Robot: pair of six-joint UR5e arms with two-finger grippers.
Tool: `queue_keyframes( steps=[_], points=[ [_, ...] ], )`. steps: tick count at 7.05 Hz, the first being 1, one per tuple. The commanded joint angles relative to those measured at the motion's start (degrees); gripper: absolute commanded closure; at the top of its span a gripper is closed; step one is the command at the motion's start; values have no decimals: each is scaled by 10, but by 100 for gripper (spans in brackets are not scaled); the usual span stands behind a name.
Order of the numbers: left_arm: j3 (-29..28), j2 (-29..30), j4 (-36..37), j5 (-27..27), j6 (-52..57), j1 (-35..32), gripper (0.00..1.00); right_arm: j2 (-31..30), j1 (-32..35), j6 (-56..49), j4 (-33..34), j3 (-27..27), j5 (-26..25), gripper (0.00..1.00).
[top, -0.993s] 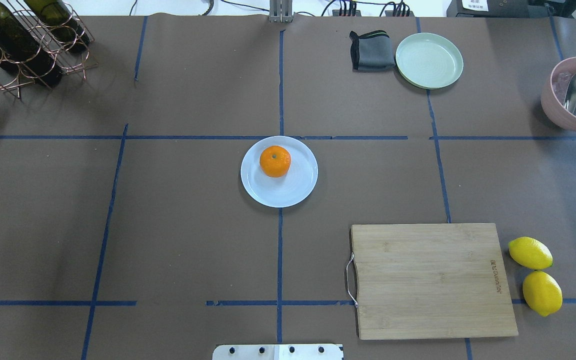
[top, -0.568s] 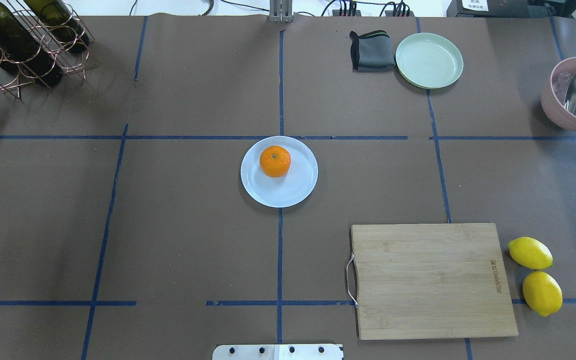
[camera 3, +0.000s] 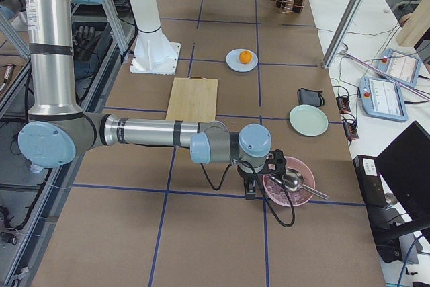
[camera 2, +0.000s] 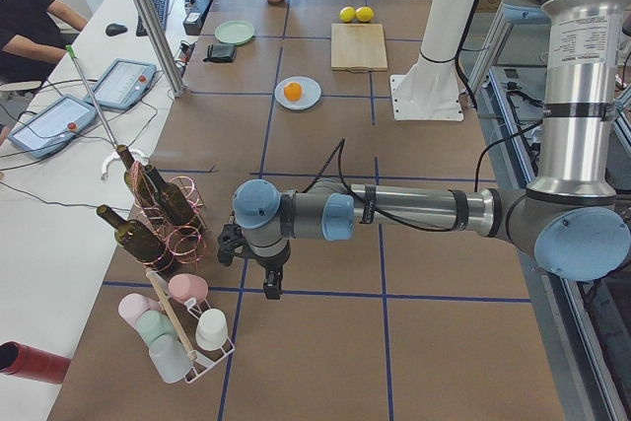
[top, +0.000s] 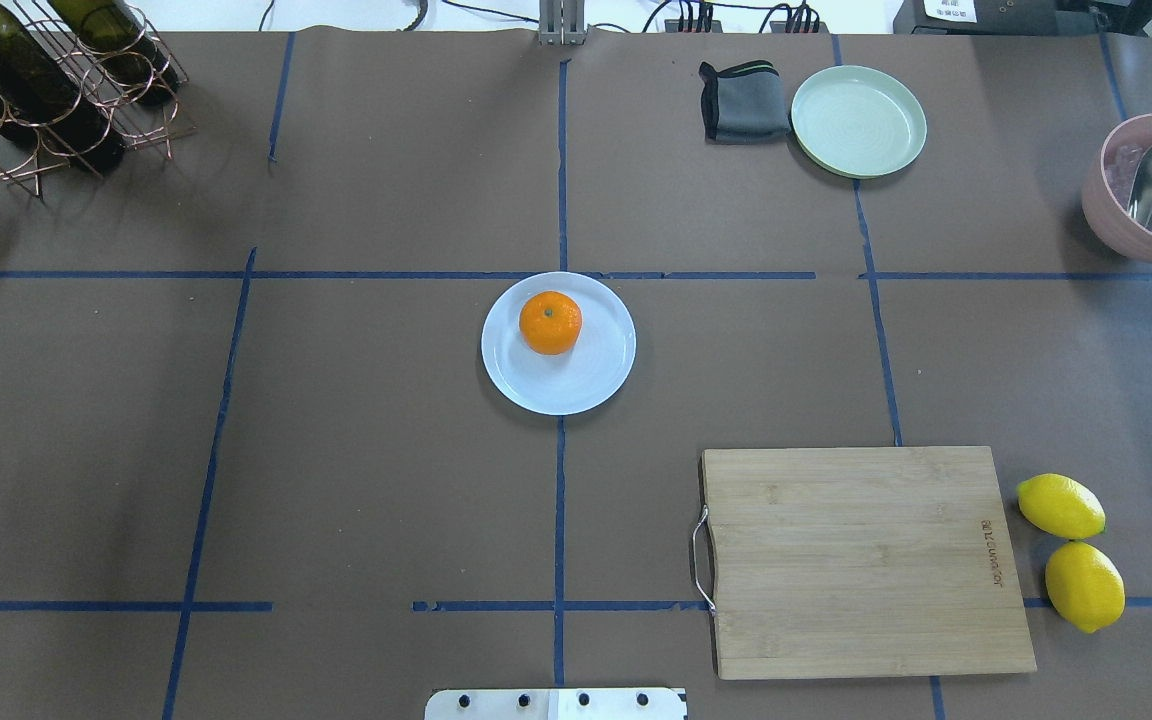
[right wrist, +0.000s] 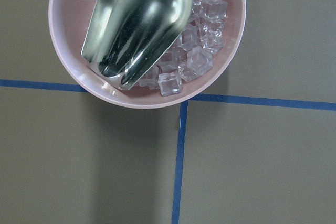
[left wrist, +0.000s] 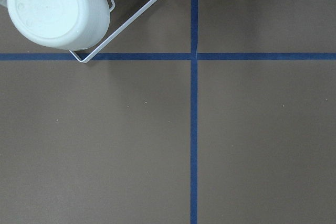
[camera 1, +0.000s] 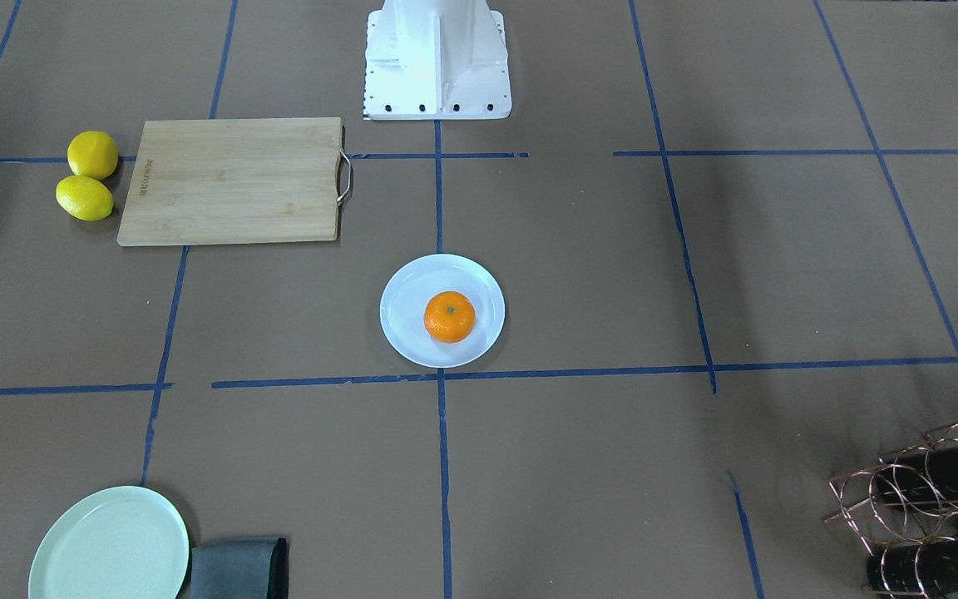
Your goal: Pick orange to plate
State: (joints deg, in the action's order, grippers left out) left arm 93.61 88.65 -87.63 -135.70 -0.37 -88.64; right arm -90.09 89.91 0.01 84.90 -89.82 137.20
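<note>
Two lemons beside cutting board

Table: brown paper cover, gridded with blue tape.
Side desk: white, along table's long edge.
Post: aluminium, at the table's edge.

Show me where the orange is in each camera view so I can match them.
Front-facing: orange at picture centre.
Overhead: orange just above centre.
Exterior left: orange far off, upper middle.
Exterior right: orange far off, upper middle.
Left wrist: not in it.
Right wrist: not in it.
Landmark: the plate under it, seen in all four exterior views.
</note>
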Motion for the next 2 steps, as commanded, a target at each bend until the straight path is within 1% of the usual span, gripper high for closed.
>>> queue_keyframes(
  steps=[1,2],
  points=[
    [0,0,0,0,0,0,0,-1,0,0,0,0,0,0],
    [0,0,0,0,0,0,0,-2,0,0,0,0,0,0]
  ],
)
